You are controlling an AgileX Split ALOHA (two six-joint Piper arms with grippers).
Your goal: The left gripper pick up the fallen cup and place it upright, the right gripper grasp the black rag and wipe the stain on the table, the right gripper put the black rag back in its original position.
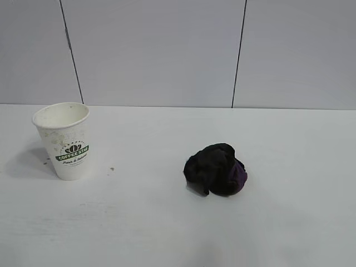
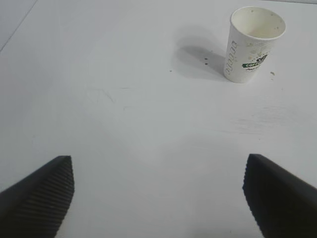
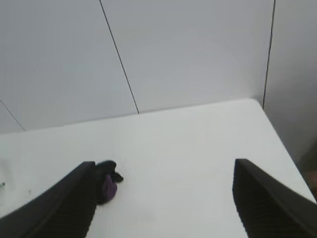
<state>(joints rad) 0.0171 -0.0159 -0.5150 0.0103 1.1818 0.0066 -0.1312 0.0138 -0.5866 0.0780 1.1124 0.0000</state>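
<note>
Cup (image 1: pixel 65 141) upright, black rag (image 1: pixel 216 169) bundled at its four o'clock.
Left gripper (image 2: pixel 158 198) and right gripper (image 3: pixel 163 203) both spread, holding nothing.

White counter (image 1: pixel 178 233) with faint grain, meeting a pale grey panelled wall (image 1: pixel 156 50) divided by thin dark vertical seams (image 1: pixel 239 53); soft, even lighting.
</note>
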